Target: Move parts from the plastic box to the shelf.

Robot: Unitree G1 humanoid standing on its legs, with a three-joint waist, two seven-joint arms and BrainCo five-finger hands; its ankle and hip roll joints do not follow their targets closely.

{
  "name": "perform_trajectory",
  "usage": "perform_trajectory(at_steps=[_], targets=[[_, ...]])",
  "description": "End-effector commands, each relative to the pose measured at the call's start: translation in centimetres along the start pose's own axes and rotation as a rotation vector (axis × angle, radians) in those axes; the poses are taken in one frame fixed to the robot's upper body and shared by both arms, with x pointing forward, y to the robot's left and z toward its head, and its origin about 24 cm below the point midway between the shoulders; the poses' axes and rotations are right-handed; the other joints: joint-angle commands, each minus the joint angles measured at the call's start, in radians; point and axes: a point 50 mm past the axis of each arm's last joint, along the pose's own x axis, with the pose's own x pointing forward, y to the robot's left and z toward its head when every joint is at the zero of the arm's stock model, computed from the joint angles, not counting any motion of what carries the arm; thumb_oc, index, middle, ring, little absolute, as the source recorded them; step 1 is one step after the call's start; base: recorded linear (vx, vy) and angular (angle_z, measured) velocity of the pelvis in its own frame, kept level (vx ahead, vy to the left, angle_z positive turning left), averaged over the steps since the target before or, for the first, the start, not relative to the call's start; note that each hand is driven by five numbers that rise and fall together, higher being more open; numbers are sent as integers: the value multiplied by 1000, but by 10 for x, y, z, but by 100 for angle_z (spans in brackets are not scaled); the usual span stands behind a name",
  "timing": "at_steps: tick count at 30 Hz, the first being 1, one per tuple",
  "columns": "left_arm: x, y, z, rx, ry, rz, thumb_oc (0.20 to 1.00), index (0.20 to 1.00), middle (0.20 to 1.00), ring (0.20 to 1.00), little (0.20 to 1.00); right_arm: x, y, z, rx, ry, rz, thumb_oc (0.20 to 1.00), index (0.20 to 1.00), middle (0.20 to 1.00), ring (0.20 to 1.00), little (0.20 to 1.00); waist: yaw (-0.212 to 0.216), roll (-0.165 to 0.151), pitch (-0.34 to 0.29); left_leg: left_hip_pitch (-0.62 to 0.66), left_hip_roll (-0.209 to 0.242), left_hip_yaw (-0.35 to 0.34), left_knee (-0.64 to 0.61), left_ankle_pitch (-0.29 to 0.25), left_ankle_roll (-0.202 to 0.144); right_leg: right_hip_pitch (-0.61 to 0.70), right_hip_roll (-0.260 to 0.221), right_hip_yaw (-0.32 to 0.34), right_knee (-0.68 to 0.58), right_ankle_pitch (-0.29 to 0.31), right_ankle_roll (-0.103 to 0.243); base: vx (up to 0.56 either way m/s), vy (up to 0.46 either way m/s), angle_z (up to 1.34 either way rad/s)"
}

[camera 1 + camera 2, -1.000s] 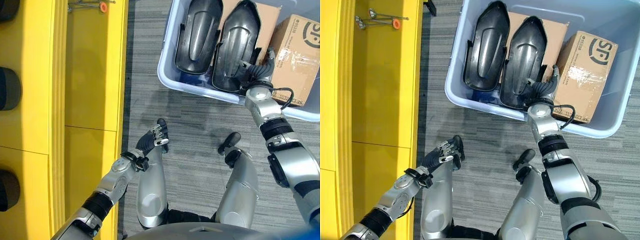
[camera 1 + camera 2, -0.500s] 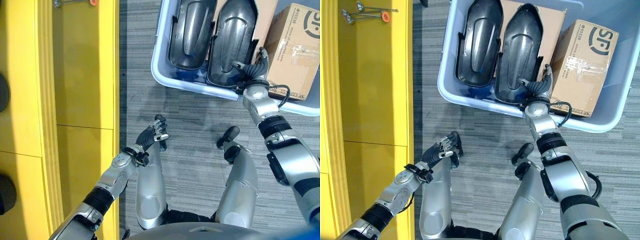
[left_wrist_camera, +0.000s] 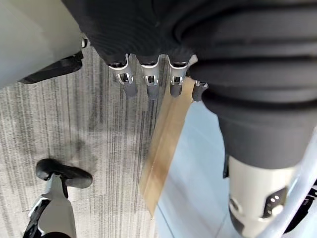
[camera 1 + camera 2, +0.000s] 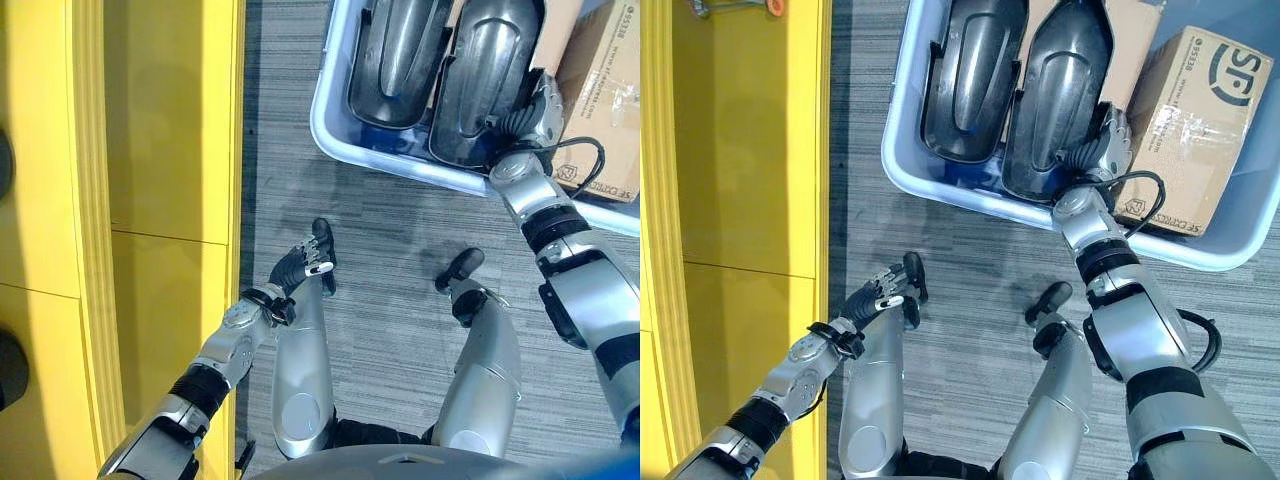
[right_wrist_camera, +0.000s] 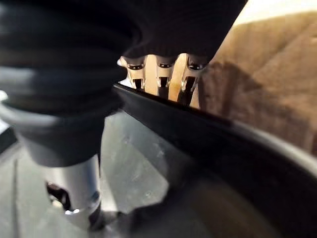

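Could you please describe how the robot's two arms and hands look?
Both arms are silver-grey shells with black bands at the joints. Each thumb's base sits under a dark ribbed cover. The left hand and the right hand have silver fingers with dark tips. A black cable loops beside the right wrist.
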Motion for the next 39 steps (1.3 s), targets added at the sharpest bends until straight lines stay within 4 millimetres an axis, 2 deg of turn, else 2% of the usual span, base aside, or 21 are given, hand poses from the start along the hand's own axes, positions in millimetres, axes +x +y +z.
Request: perform_trajectory(at_steps=[1, 5, 9, 14, 15, 16, 17, 21, 22, 23, 28, 33, 36, 39], targets=[[5, -27, -6, -63, -45, -106, 1000, 1000, 1000, 1000, 1000, -34, 26, -97, -155, 351, 63, 1000, 1000, 1000, 1000, 1000, 45, 64, -34, -50, 20, -20, -97, 64, -38, -65, -50, 48, 70, -16, 112, -10, 91, 7], [11, -36, 8, -81, -113, -130, 1000, 1000, 1000, 1000, 1000, -37, 26, -97, -62, 473, 13, 1000, 1000, 1000, 1000, 1000, 57, 70, -34, -78, 4, -31, -103, 71, -32, -81, -56, 46, 74, -12, 116, -13, 119, 13], [14, -43, 16, -69, -135, -130, 1000, 1000, 1000, 1000, 1000, -48, 30, -111, 96, 639, -46, 1000, 1000, 1000, 1000, 1000, 64, 74, -34, -102, -14, -36, -106, 73, -27, -89, -56, 42, 71, -7, 123, -9, 32, 14], [16, -46, 20, -69, -143, -124, 1000, 1000, 1000, 1000, 1000, -65, 45, -125, 200, 732, 13, 1000, 1000, 1000, 1000, 1000, 62, 71, -34, -113, -18, -34, -104, 73, -29, -87, -52, 33, 47, 1, 130, -3, 3, 3], [18, -48, 20, -70, -144, -126, 1000, 1000, 1000, 1000, 1000, -69, 50, -125, 165, 714, 54, 570, 570, 570, 570, 570, 60, 70, -34, -118, -16, -33, -103, 74, -31, -91, -50, 33, 42, 3, 130, 3, 11, -6], [18, -48, 20, -73, -147, -125, 1000, 1000, 1000, 1000, 1000, -70, 51, -126, 141, 701, 78, 225, 225, 225, 225, 225, 58, 69, -34, -119, -16, -33, -104, 74, -32, -92, -50, 33, 39, 4, 130, 0, 5, -7], [19, -48, 21, -76, -148, -124, 1000, 1000, 1000, 1000, 1000, -70, 52, -127, 108, 684, 99, 200, 200, 200, 200, 200, 57, 68, -34, -121, -15, -32, -103, 75, -32, -94, -49, 33, 38, 5, 130, -3, 0, -5], [20, -50, 20, -79, -142, -122, 1000, 1000, 1000, 1000, 1000, -67, 47, -126, -76, 591, 112, 200, 200, 200, 200, 200, 54, 66, -34, -132, -11, -37, -94, 77, -36, -110, -50, 40, 48, 7, 128, 0, 0, 0], [21, -50, 18, -81, -141, -119, 1000, 1000, 1000, 1000, 1000, -61, 38, -130, -197, 548, 85, 200, 200, 200, 200, 200, 51, 67, -34, -139, -13, -39, -89, 78, -38, -119, -50, 43, 50, 10, 127, 0, 0, 0], [21, -50, 19, -81, -141, -119, 1000, 1000, 1000, 1000, 1000, -61, 38, -130, -197, 548, 85, 200, 200, 200, 200, 200, 51, 67, -34, -139, -13, -40, -89, 78, -38, -119, -50, 43, 50, 10, 127, 0, 0, 0], [19, -44, 13, -82, -142, -115, 1000, 1000, 1000, 1000, 1000, -42, 14, -125, -475, 398, 8, 200, 200, 200, 200, 200, 52, 73, -34, -163, -18, -51, -76, 76, -37, -144, -53, 49, 60, 15, 128, 0, 0, 0], [16, -39, 11, -67, -143, -119, 1000, 1000, 1000, 1000, 1000, -42, 6, -136, -524, 413, -10, 200, 200, 200, 200, 200, 52, 75, -34, -168, -24, -55, -79, 77, -36, -150, -53, 53, 57, 19, 129, -30, -25, 3], [10, -33, 7, -64, -141, -121, 1000, 1000, 1000, 1000, 1000, -49, 3, -153, -484, 448, -38, 200, 200, 200, 200, 200, 51, 72, -34, -144, -23, -53, -91, 78, -37, -124, -51, 53, 36, 22, 131, -37, -70, 0], [2, -26, 0, -51, -122, -120, 1000, 1000, 1000, 1000, 1000, -50, 1, -153, -427, 380, -129, 200, 200, 200, 200, 200, 48, 66, -34, -78, -18, -43, -110, 75, -37, -62, -50, 48, -3, 35, 138, -28, -107, -2]])
